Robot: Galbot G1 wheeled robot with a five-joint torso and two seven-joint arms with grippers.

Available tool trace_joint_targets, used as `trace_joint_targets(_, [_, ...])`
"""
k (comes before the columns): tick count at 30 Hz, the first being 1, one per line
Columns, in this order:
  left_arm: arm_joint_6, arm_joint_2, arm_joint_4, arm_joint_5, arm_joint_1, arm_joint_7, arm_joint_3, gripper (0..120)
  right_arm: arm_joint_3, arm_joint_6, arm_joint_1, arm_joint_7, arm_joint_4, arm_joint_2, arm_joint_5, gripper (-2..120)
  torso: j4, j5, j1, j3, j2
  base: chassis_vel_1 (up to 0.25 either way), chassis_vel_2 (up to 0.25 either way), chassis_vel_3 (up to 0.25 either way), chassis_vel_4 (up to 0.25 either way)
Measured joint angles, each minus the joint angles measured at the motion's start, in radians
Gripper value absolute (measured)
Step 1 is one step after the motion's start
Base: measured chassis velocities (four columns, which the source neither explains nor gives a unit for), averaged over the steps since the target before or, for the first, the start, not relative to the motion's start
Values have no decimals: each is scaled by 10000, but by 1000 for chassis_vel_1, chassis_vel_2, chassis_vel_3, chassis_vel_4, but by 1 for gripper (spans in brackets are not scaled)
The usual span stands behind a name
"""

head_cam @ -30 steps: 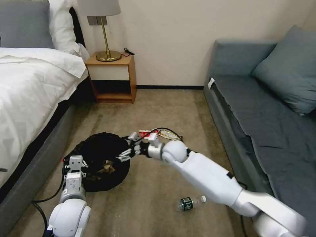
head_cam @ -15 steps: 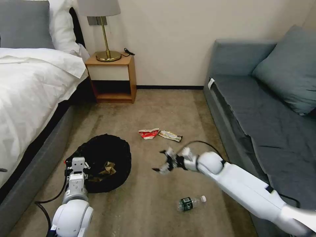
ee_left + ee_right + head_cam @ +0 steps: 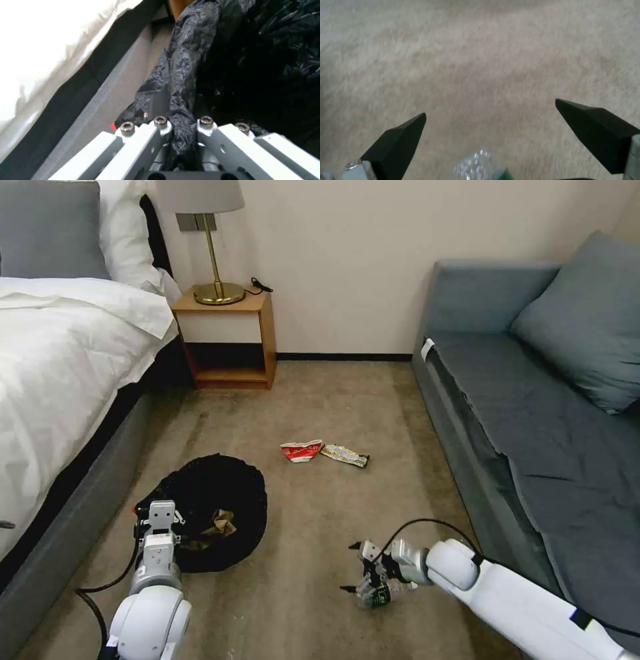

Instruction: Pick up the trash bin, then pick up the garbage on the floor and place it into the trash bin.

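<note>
The left tool pinched the black-bagged rim of the trash bin, which hung from it above the carpet with a crumpled brown paper bag inside. Beyond the right tool lay a red-and-white cup and a snack wrapper. The right tool's fingers were spread around the plastic bottle, apparently not yet touching it.

Bedroom: bed at left, nightstand with lamp upper left, sofa at right, carpeted floor.
</note>
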Motion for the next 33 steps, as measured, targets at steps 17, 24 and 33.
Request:
trace_joint_targets(17, [20, 15, -53, 14, -6, 27, 35, 0, 508, 385, -281, -660, -862, -75, -1077, 100, 1, -3, 0, 0, 0, 0, 0, 0, 0])
trace_joint_targets(24, [34, 0, -49, 23, -32, 36, 98, 0, 616, 509, -327, -850, -1394, 84, -1383, 100, 0, -3, 0, 0, 0, 0, 0, 0, 0])
trace_joint_targets(33, [26, -25, -28, 32, -12, 44, 94, 0, 735, 706, -221, -1029, -1972, 283, -1772, 77, 0, -4, 0, 0, 0, 0, 0, 0, 0])
